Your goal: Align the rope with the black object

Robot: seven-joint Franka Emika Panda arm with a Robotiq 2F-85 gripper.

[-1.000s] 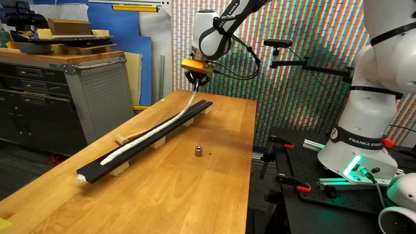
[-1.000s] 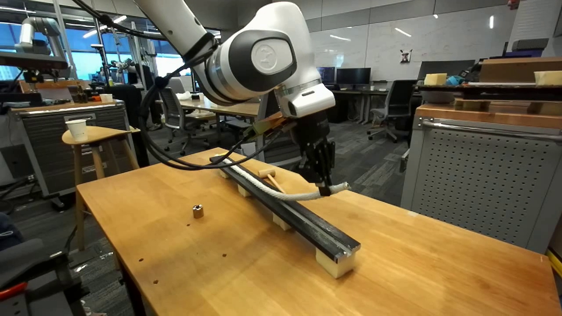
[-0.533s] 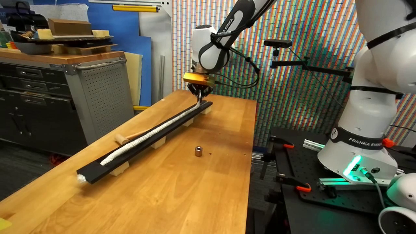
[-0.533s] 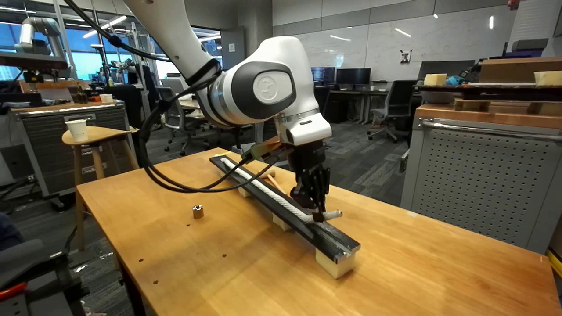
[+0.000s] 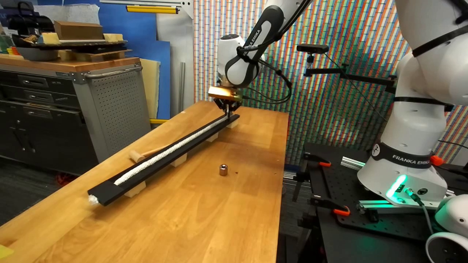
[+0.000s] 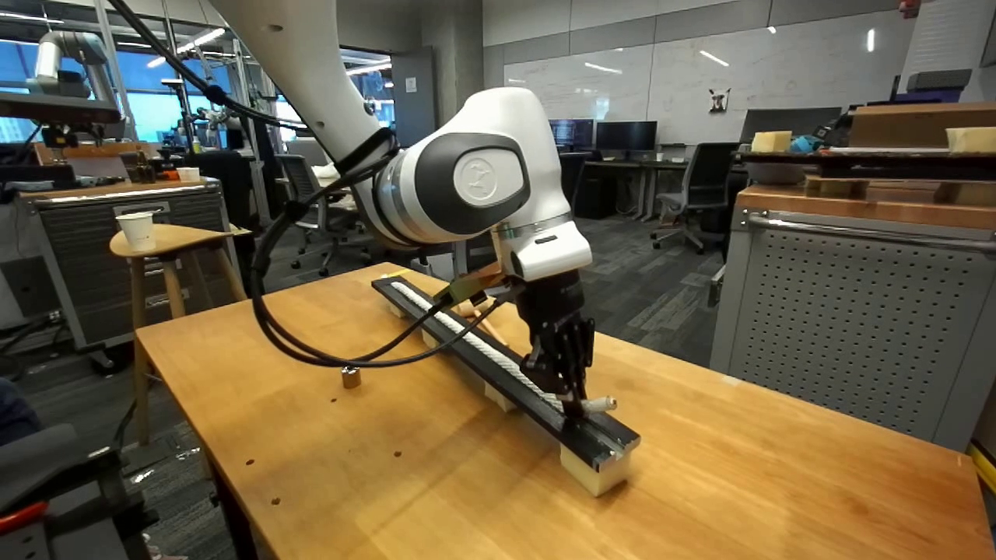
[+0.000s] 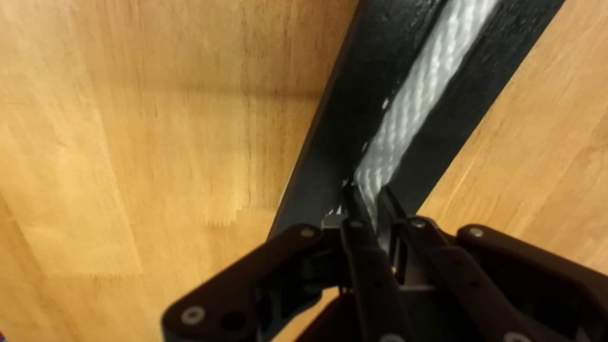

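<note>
The white rope (image 5: 157,157) lies lengthwise along the groove of the long black bar (image 5: 104,193). In both exterior views the rope (image 6: 510,367) runs straight from near one bar end to my gripper (image 6: 574,406). The gripper (image 5: 228,113) is shut on the rope near its end, low over the bar (image 6: 589,449). A short rope tail sticks out past the fingers, raised above the groove. In the wrist view the rope (image 7: 422,90) runs down the bar (image 7: 351,104) into the gripper fingertips (image 7: 368,194). The rope tail is hidden there by the fingers.
Pale blocks (image 6: 595,473) hold the bar above the wooden table (image 5: 204,219). A wooden mallet (image 5: 136,156) lies beside the bar. A small metal cylinder (image 5: 223,170) stands on the table. A white tuft (image 5: 93,199) shows at one bar end.
My gripper has moved down and along the bar toward its end, still holding the rope. The lifted, curved rope part now lies straight in the groove. The bar has shifted slightly.
</note>
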